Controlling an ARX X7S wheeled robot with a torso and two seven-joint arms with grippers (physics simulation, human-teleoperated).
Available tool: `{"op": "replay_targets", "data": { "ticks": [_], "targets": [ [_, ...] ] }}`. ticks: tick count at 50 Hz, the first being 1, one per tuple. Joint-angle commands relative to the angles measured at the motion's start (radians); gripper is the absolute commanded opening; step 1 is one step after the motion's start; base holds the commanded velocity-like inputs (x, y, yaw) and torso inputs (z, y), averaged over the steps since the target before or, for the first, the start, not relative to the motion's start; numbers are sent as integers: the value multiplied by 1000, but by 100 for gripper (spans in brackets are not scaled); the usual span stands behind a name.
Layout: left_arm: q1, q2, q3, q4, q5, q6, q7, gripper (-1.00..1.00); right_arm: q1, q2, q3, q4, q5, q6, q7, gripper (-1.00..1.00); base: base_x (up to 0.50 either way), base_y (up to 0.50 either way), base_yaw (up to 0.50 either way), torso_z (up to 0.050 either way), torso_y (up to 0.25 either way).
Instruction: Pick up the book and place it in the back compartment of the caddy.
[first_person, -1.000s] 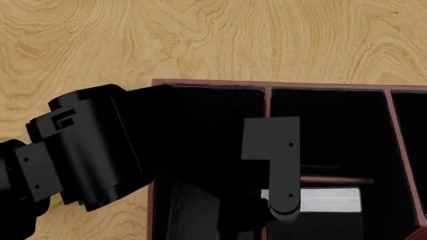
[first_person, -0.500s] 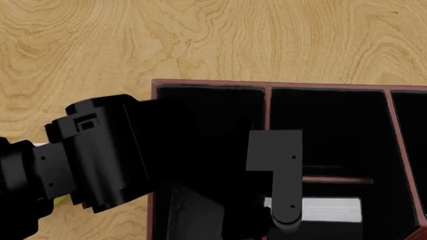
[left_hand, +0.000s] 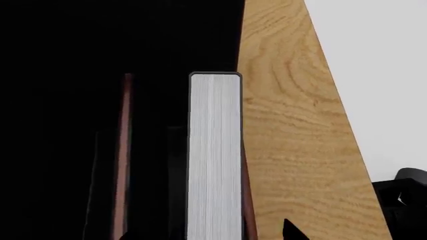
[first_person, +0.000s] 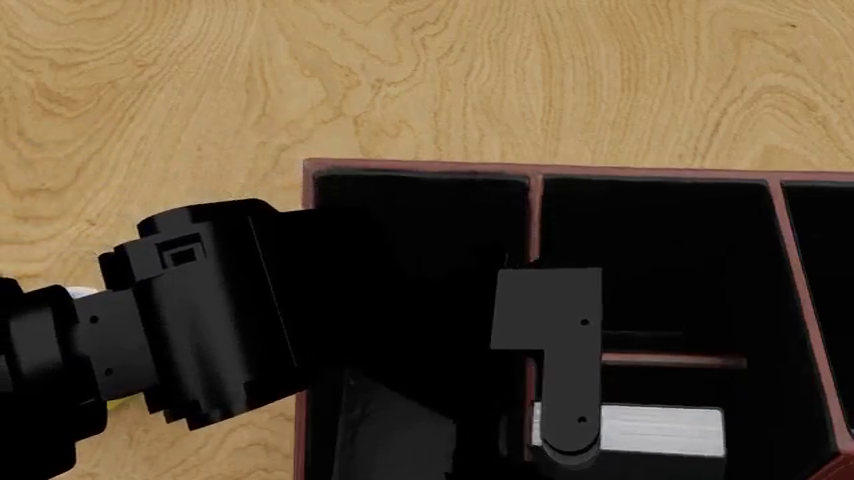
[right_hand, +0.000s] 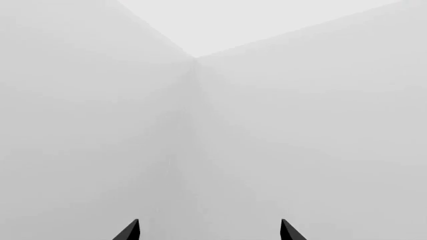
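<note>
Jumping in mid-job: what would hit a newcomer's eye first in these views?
The big black left arm reaching across the reddish-brown caddy on the pale wood table, filling the head view's lower left. Next, the book's white page edges, bright against the black lining, in the caddy's middle column on the near side of the low crossbar. The right wrist view shows only blank grey walls past the right claw.

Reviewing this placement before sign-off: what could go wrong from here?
1. The book sits on the near side of the crossbar, so it may end up in the front pocket instead of the back compartment.
2. The left gripper hangs low inside the caddy, beside a divider; moving sideways could catch it.
</note>
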Motion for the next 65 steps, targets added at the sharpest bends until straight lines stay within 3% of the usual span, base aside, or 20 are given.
{"op": "replay_targets", "data": {
  "ticks": [1,27,38,65],
  "targets": [
    [5,3,2,2,-36,-7,-5,100,7,6,-9,1,-3,4,2,100,0,0,0,0,0],
    [-1,3,1,-8,-29,8,-4,100,12,13,-24,1,-10,5,7,100,0,0,0,0,0],
    [-113,3,-17,15,-127,2,-20,100,-4,21,14,-1,15,5,16,100,0,0,0,0,0],
    [-246,-17,-94,-58,-192,33,5,100,-11,32,40,-1,35,9,17,100,0,0,0,0,0]
  ]
}}
